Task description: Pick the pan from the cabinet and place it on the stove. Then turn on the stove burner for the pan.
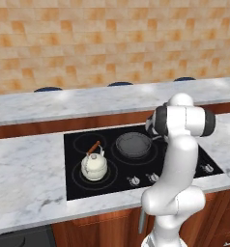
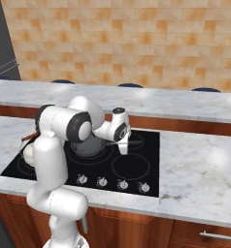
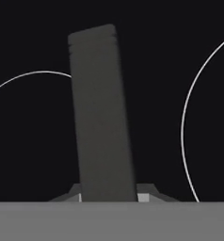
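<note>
**Pan down on the middle burner, handle between my jaws**

Starting at the left of the stove (image 1: 73,190), the white kettle (image 1: 94,165) stood on the burner ring by the front left corner, its brown handle slanting up. It had no part in my job, and it was well apart from where I worked.

Right of it, midway between the front and back edges and about midway along the glass, the pan (image 1: 134,144) sat flat inside a ring. I judged that a sound spot for it: centred on a burner, so heat would reach the whole base. Its straight handle (image 3: 102,117) pointed right, toward me.

My gripper (image 2: 124,145) hung over that handle, fingers pointing down. In the hand view the dark bar ran straight up from between my tips, with thin grey ring marks curving on either side. My jaws stood narrow, closed on the handle and nothing else. I held it there because the handle was the one part slim enough for me to grasp.

Placing looked done. Letting go and turning a knob was what remained, by my reckoning. The silver knobs (image 2: 102,181) ran in a row along the front edge.

The cooktop was set into a white marble counter (image 1: 25,178) over reddish-brown fronts. A raised marble ledge (image 1: 88,99) ran behind, with an orange tiled wall (image 1: 112,38) beyond.
</note>
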You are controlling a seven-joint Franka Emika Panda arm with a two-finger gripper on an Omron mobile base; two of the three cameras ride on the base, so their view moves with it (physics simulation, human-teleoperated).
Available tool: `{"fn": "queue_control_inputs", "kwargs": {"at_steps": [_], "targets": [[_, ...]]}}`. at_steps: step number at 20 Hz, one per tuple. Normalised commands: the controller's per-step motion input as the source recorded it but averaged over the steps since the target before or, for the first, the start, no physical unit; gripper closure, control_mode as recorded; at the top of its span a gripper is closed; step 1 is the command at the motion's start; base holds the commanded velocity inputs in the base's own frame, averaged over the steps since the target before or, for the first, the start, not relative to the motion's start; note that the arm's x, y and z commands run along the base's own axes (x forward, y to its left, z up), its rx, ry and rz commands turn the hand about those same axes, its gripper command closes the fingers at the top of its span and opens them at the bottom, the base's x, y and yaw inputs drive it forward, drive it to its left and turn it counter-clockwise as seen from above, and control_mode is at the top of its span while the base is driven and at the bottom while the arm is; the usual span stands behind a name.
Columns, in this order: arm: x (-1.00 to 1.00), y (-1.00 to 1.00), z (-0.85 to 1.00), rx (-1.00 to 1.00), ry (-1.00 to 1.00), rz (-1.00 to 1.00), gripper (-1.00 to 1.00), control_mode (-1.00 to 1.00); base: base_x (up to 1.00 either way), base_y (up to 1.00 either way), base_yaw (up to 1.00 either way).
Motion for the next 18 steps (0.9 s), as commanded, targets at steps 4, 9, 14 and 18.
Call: {"fn": "queue_control_inputs", "kwargs": {"at_steps": [4,9,14,18], "targets": [[0.0,0.0,-0.33,0.0,-0.02,0.0,1.0,-1.0,0.0,0.0,0.0],[-0.03,0.0,-0.27,0.0,-0.03,0.0,-1.0,-1.0,0.0,0.0,0.0],[-0.02,0.0,-0.03,0.0,-0.05,0.0,-1.0,-1.0,0.0,0.0,0.0],[-0.13,0.0,0.09,0.0,-0.08,0.0,-1.0,-1.0,0.0,0.0,0.0]]}}
